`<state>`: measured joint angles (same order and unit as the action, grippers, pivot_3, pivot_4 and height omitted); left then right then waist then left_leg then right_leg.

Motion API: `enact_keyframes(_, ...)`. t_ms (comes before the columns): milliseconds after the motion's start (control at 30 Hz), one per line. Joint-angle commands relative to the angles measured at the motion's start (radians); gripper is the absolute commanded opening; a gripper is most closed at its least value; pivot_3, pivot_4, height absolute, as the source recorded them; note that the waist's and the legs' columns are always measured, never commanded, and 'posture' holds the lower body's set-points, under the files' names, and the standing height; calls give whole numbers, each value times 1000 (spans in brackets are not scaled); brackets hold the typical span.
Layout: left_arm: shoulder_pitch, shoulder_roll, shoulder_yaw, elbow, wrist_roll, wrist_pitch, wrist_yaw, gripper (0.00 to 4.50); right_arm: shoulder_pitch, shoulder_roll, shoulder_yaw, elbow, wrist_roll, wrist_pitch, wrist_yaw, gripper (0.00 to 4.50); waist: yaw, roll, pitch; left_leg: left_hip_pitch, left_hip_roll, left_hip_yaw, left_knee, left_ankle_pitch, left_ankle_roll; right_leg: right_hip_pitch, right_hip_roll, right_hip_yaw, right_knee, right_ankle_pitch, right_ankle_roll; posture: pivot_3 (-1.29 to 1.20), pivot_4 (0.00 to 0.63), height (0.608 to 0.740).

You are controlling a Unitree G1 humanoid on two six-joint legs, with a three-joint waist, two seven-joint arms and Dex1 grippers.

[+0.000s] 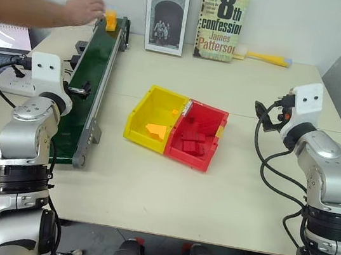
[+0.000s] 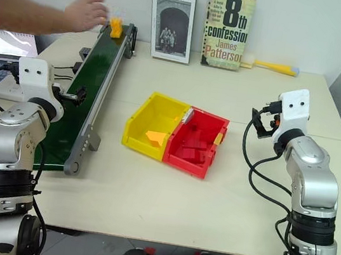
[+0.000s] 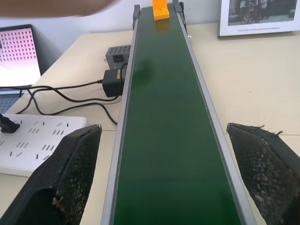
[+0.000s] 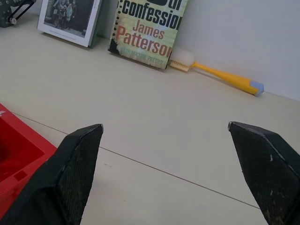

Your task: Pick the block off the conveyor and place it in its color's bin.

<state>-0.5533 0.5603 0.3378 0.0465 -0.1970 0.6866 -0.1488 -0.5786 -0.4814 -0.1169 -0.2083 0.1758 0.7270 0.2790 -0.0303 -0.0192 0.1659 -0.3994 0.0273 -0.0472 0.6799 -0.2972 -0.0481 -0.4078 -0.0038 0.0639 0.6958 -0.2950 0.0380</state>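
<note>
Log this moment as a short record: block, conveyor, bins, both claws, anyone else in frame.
block: yellow-orange block stands on the far end of the conveyor
person: a hand is at that far end, right beside the block
yellow bin: joined to the red bin, holds a yellow piece
red bin: holds red blocks
left claw: open, empty, aimed along the belt at its near end
right claw: open, empty, above the bare table to the right of the bins
task status: block not yet picked
</note>
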Motion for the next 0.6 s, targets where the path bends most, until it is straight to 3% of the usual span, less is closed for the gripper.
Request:
enact_keyframes(33,-11,12,18,-41,-5,-12,-2,4461,-24,-14,-17,-29,-10,-17,-6,4500,0,0,0,0,0,0,0,0,0,0,0,0,0,0,0,0,150,740)
enact_keyframes(600,-3,-20,53,-57,-33,-31,36,4461,-48,-31,-2,-7,-7,-35,28,4500,0,0,0,0,0,0,0,0,0,0,0,0,0,0,0,0,150,740)
